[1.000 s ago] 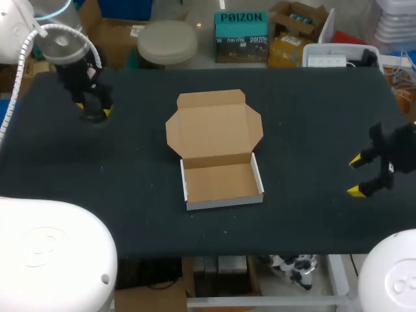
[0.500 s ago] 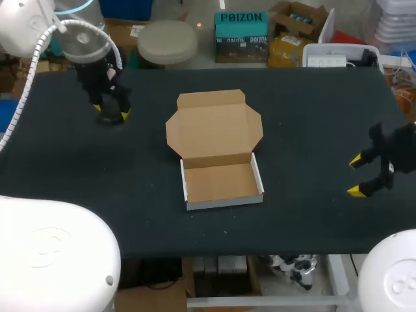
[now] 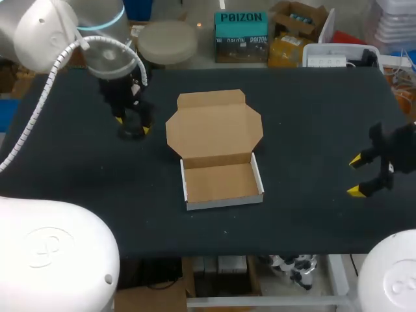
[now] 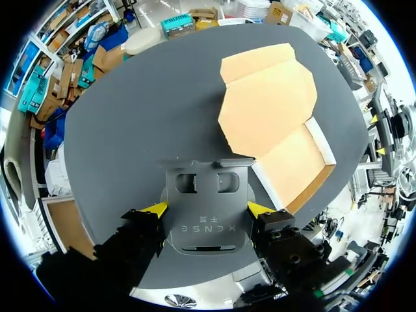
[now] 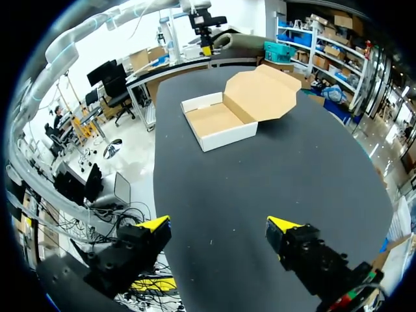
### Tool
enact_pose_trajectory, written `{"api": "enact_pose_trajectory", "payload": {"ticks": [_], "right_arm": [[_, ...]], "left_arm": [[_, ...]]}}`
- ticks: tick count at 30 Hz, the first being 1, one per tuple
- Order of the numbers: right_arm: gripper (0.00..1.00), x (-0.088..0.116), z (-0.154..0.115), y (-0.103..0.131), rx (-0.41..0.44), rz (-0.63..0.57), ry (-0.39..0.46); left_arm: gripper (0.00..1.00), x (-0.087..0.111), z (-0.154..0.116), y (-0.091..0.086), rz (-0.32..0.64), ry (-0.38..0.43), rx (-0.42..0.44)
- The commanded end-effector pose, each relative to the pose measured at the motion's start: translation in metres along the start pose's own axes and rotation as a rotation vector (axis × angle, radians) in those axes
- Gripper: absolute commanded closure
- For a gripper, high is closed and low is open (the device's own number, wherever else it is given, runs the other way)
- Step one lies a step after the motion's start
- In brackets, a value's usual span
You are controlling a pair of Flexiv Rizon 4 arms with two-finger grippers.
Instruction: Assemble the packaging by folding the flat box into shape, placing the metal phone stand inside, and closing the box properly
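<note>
The big dark table (image 3: 312,117) fills most of the head view. In the middle of it sits the cardboard box (image 3: 224,200), already folded into a tray with white walls. Its lid (image 3: 214,127) lies flat on the table behind the tray, wide open. That way the brown inside, with nothing in it yet, is ready to take something.

In the upper left of the head view, the left gripper (image 3: 133,123) hangs well above the table, just beside the lid's left edge. In the left wrist view its two yellow tips press on both sides of the metal phone stand (image 4: 207,218). The stand is a flat grey plate with two holes near its far end. So the fingers are closed on the stand, as far apart as the plate is wide. I think it is held like this so it can be carried over and set down in the tray.

The tray lies ahead of this gripper and off to one side. The lid's corner and the tray's white side wall are in between, so the stand would have to go over them.

At the right middle of the head view, the right gripper (image 3: 359,175) hangs over the table, well apart from the box. Its fingers are wide open and hold nothing. I guess it waits there to stay out of the way, and perhaps to help shut the lid.
</note>
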State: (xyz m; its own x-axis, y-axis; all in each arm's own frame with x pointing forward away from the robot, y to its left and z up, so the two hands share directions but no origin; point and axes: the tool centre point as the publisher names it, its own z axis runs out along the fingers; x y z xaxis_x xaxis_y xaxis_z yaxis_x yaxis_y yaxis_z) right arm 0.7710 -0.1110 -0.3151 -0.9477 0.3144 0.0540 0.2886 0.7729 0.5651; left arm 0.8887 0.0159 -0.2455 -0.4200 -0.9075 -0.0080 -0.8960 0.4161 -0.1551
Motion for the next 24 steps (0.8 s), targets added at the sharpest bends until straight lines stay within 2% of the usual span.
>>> {"api": "enact_pose_trajectory", "payload": {"ticks": [1, 24], "right_arm": [[0.00, 0.000, -0.001, 0.000, -0.003, -0.001, 0.003], [0.00, 0.000, -0.001, 0.000, -0.003, -0.001, 0.003]], "left_arm": [[1.00, 0.018, 0.000, 0.004, 0.004, -0.045, 0.010], [1.00, 0.109, 0.021, 0.000, 0.066, -0.061, -0.006]]}}
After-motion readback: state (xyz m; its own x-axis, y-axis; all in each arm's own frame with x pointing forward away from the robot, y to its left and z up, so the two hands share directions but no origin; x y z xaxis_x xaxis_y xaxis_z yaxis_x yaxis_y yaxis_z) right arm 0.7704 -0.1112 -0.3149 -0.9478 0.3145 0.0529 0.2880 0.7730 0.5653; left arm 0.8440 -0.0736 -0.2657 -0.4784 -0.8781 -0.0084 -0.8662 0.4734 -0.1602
